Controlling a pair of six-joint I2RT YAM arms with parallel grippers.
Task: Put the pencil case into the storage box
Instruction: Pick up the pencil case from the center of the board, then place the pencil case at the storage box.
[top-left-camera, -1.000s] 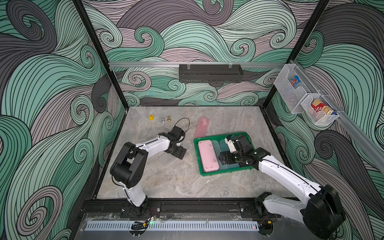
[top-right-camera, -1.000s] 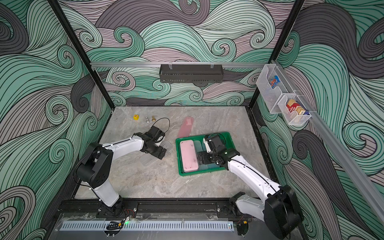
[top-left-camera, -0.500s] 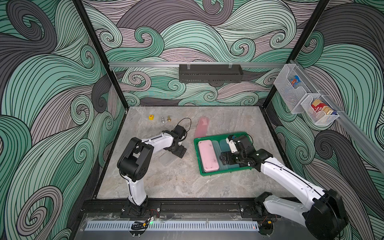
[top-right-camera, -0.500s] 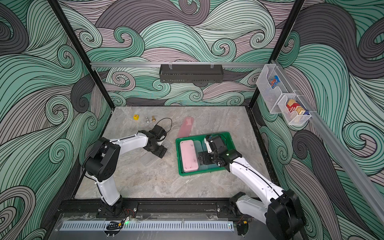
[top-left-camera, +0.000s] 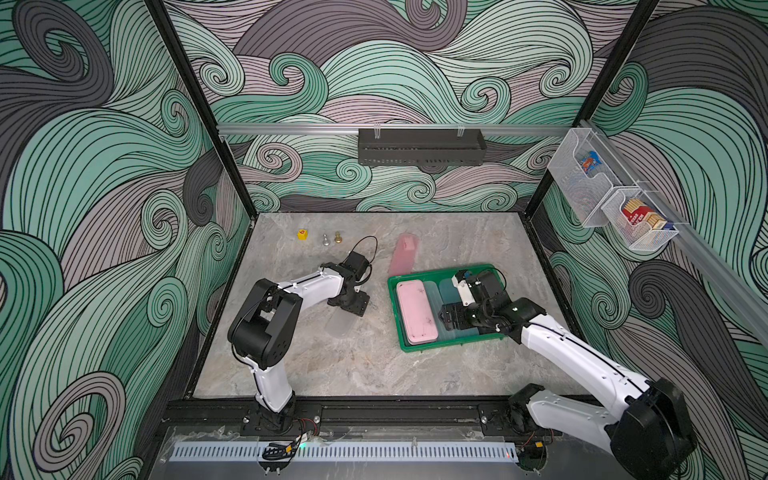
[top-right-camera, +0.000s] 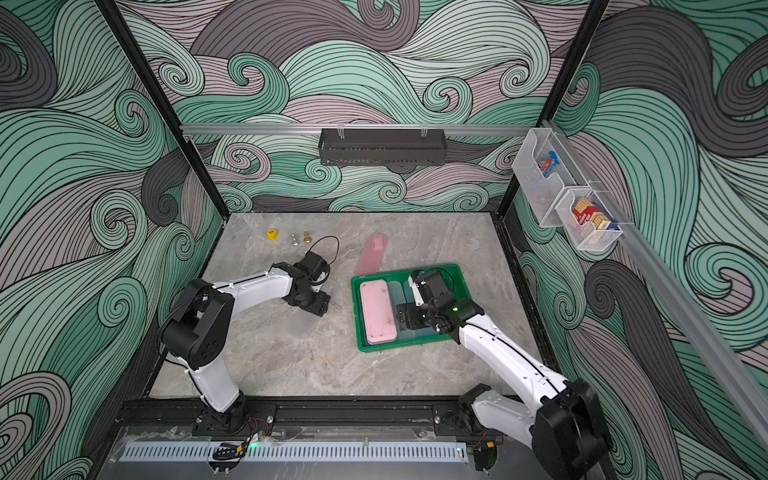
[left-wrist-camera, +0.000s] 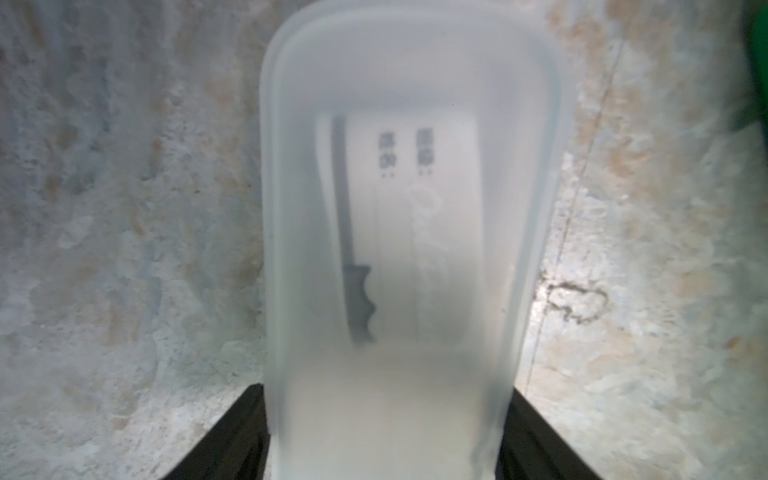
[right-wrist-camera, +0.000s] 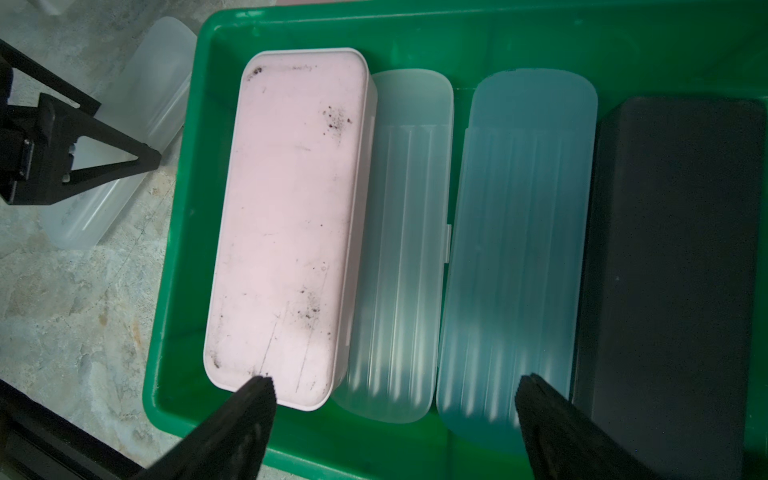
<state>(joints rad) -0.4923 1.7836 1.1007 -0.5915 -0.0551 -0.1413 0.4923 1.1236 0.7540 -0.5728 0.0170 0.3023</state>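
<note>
A frosted white pencil case lies on the marble table, left of the storage box, and shows in both top views. My left gripper is shut around its middle, one black finger on each long side. The storage box is a bright green tray holding a pink case, a clear case, a bluish case and a black case. My right gripper hangs open over the tray's near end, holding nothing.
A translucent red case lies on the table behind the tray. A yellow die and two small metal pieces sit at the back left. A black shelf and wire baskets hang on the walls.
My left gripper has closed from open onto the frosted white case, and the left arm's elbow has barely moved. The right arm has barely moved.
</note>
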